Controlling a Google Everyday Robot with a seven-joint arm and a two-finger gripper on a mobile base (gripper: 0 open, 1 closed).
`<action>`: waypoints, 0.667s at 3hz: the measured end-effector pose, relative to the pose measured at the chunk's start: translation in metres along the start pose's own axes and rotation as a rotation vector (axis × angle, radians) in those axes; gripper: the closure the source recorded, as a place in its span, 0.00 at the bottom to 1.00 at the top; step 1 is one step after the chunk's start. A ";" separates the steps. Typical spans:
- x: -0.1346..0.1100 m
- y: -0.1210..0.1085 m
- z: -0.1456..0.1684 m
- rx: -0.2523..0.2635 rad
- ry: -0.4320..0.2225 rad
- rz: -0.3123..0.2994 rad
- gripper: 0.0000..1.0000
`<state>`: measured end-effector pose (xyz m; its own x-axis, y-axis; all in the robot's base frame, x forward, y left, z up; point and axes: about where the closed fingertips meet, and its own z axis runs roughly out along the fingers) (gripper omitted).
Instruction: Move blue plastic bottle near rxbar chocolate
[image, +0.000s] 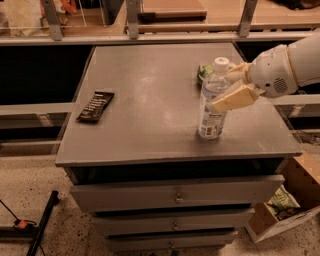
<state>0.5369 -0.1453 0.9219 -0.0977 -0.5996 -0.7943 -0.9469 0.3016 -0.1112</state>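
Both end effector (220, 90) sides pinch the clear bluish plastic bottle (210, 121) at three o'clock; carry it upright, slowly, to the flat black bar (95, 106) at nine o'clock.

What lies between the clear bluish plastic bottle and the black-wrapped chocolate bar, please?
Only bare grey tabletop, as the camera view shows; the end effector is up against the bottle.

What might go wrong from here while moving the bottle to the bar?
The pincer sits high on the tall clear bluish plastic bottle, so it may tip or swing in transit. The flat black-wrapped bar lies near the left edge of the grey table; an overshoot might push it off.
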 end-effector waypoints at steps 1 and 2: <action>-0.024 -0.008 0.007 -0.001 -0.002 -0.005 1.00; -0.049 -0.021 0.012 0.008 -0.003 -0.017 1.00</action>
<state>0.5658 -0.1133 0.9562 -0.0812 -0.6027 -0.7938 -0.9458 0.2979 -0.1294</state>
